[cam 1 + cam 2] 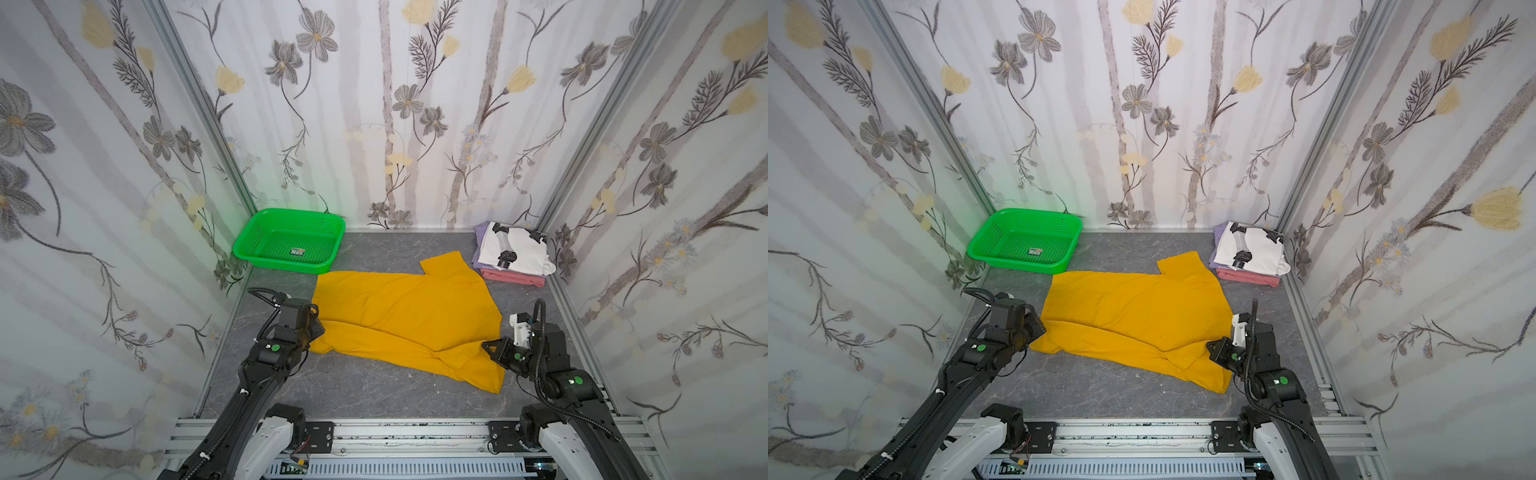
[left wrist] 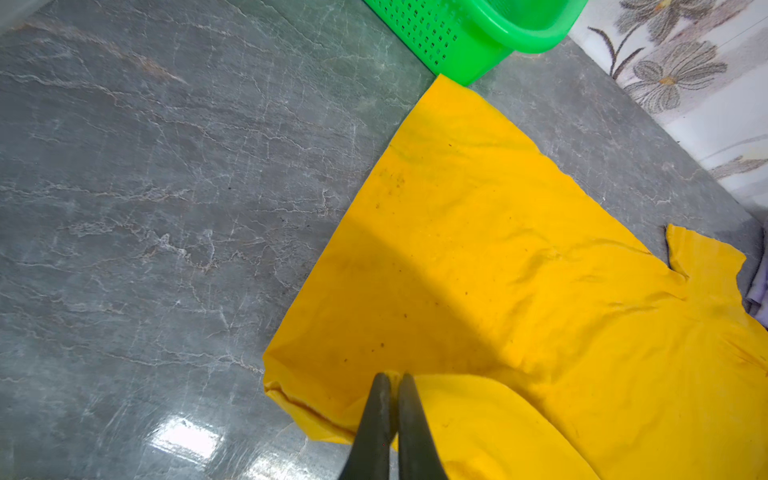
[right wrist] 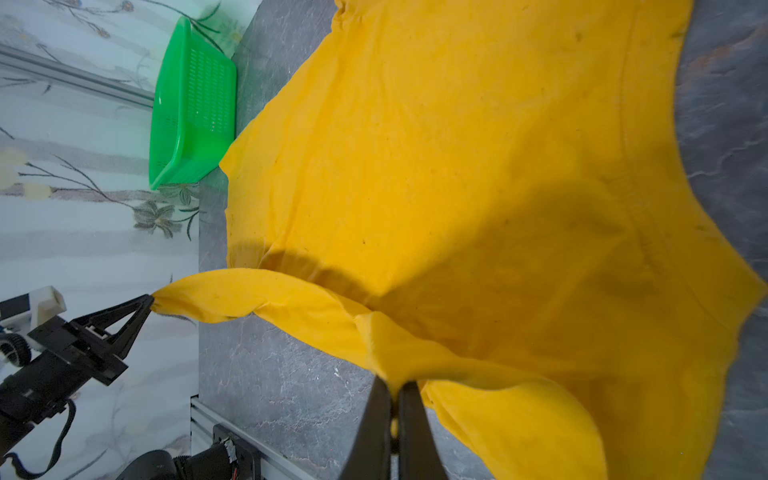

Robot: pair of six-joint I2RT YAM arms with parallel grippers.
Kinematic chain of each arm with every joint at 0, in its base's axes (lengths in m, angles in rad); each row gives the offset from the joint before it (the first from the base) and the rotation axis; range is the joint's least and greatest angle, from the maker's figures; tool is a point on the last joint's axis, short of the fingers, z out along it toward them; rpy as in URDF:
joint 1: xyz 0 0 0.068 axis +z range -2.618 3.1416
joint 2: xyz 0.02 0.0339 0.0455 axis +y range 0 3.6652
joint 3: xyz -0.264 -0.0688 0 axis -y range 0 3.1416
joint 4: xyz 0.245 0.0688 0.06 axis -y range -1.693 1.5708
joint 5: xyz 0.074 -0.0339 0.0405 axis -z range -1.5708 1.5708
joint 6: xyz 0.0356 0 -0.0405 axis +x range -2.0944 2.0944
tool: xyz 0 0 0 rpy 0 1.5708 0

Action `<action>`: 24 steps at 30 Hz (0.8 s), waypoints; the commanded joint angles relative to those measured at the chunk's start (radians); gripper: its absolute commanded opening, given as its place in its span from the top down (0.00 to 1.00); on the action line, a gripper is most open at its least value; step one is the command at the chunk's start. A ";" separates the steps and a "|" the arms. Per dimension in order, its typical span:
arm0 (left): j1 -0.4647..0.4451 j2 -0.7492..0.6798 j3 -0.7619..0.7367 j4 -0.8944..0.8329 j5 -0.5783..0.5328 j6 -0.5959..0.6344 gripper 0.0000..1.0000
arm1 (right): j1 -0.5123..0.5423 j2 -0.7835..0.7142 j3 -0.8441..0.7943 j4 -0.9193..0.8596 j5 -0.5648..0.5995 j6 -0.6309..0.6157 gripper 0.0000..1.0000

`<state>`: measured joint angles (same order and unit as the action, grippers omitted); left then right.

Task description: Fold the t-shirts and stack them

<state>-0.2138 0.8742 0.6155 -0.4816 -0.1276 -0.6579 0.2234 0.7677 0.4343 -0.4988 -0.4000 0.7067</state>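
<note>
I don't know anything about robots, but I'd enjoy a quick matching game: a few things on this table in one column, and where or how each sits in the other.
Things:
1. yellow t-shirt
2. green basket
3. white printed t-shirt
4. salmon-pink t-shirt

Places or states:
A. folded, lowest in the far right corner
B. far left corner, no shirts inside
C. spread out, pinched by the left claw and the right claw
D. folded, uppermost in the far right corner

Pairs: 1-C, 2-B, 3-D, 4-A

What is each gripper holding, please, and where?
The yellow t-shirt: the left gripper pinches its near-left corner, the right gripper a fold at its near-right side.
</note>
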 commanded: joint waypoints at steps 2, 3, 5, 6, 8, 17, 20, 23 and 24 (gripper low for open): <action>0.025 0.037 0.026 0.066 0.000 0.012 1.00 | 0.079 0.196 0.082 0.207 0.004 -0.015 1.00; 0.029 0.041 0.031 0.066 -0.006 0.012 1.00 | 0.086 0.240 0.101 0.221 0.002 -0.025 1.00; 0.037 0.051 0.040 0.070 -0.019 0.016 1.00 | 0.089 0.332 0.144 0.251 -0.012 -0.048 1.00; 0.038 0.056 0.048 0.067 -0.026 0.015 1.00 | 0.090 0.364 0.162 0.258 -0.013 -0.060 1.00; 0.045 0.068 0.064 0.059 -0.038 0.009 1.00 | 0.090 0.427 0.210 0.255 -0.007 -0.092 1.00; 0.086 0.086 0.078 0.014 -0.077 -0.009 1.00 | 0.090 0.655 0.396 0.236 -0.077 -0.223 1.00; 0.112 0.092 0.066 0.055 -0.027 -0.004 1.00 | 0.083 0.692 0.417 0.236 -0.058 -0.242 1.00; 0.121 0.140 0.078 0.104 0.019 0.010 1.00 | 0.068 0.721 0.425 0.242 -0.048 -0.253 1.00; 0.121 0.159 0.083 0.117 0.024 0.012 1.00 | 0.063 0.732 0.425 0.246 -0.046 -0.255 1.00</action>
<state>-0.0959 1.0050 0.6868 -0.4343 -0.1352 -0.6544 0.2951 1.4784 0.8474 -0.2901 -0.4480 0.4835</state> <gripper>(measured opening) 0.061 0.049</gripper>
